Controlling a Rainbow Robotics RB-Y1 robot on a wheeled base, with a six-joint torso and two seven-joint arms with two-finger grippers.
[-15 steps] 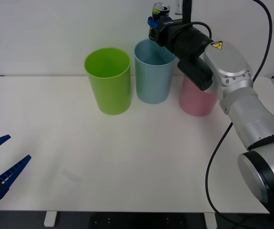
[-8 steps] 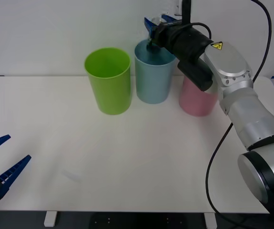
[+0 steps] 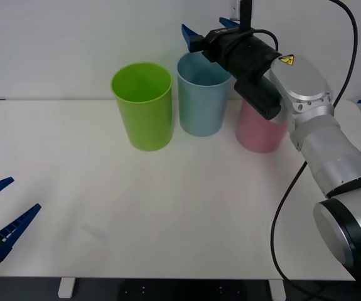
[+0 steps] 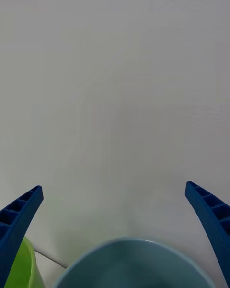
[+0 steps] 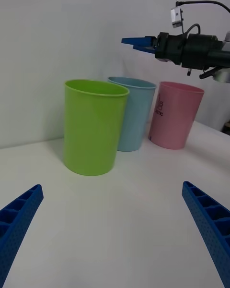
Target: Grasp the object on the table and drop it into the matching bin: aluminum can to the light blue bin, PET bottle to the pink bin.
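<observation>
My right gripper [image 3: 202, 27] hangs open just above the rim of the light blue bin [image 3: 199, 103], with nothing between its fingers. The right wrist view looks past the spread fingers [image 4: 19, 211] down onto that bin's rim [image 4: 134, 249]. The aluminum can is hidden from view. To the right of the light blue bin stands the pink bin [image 3: 258, 133], partly behind my right arm. My left gripper [image 3: 24, 193] rests open and empty near the front left corner of the white table [image 3: 167, 207]. From the left wrist I see the light blue bin [image 5: 134, 120], the pink bin [image 5: 175, 115] and the right gripper [image 5: 139, 42] above them.
A lime green bin [image 3: 144, 106] stands left of the light blue one, and the three form a row along the table's far edge against a white wall. A black cable loops from my right arm down past the table's right side.
One second ago the right gripper held the can above the light blue bin. Its fingers have since spread open and the can has dropped from sight. The left arm has not moved.
</observation>
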